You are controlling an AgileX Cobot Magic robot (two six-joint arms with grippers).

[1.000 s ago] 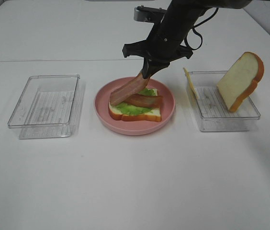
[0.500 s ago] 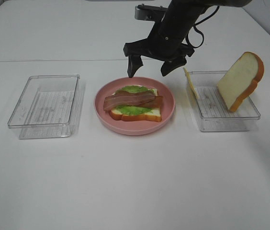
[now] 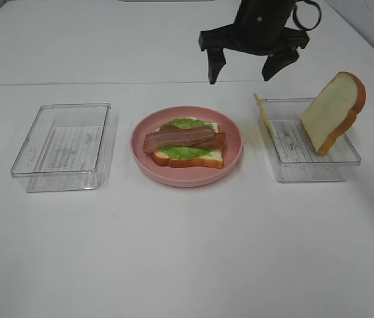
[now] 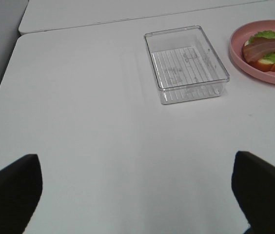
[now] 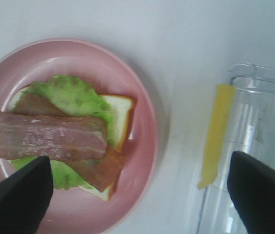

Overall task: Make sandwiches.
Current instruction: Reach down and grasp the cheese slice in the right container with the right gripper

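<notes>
On the pink plate [image 3: 230, 156] lies an open sandwich [image 3: 186, 142]: one bread slice, green lettuce [image 5: 71, 95] and two bacon strips [image 5: 49, 136] on top. My right gripper [image 3: 241, 73] hangs open above the plate's far right edge, holding nothing. A second bread slice [image 3: 333, 111] leans upright in the right tray [image 3: 310, 165]. The yellow cheese [image 3: 264, 116] stands against that tray's left wall. My left gripper [image 4: 137, 195] is open over bare table, well away from the plate, and does not show in the exterior view.
An empty clear tray [image 3: 61, 142] sits left of the plate, also visible in the left wrist view as the tray [image 4: 186, 63]. A seam runs across the white table behind the plate.
My right gripper opened and let go of the bacon strip, which now lies flat across the sandwich. The gripper then rose and drifted back toward the right.
</notes>
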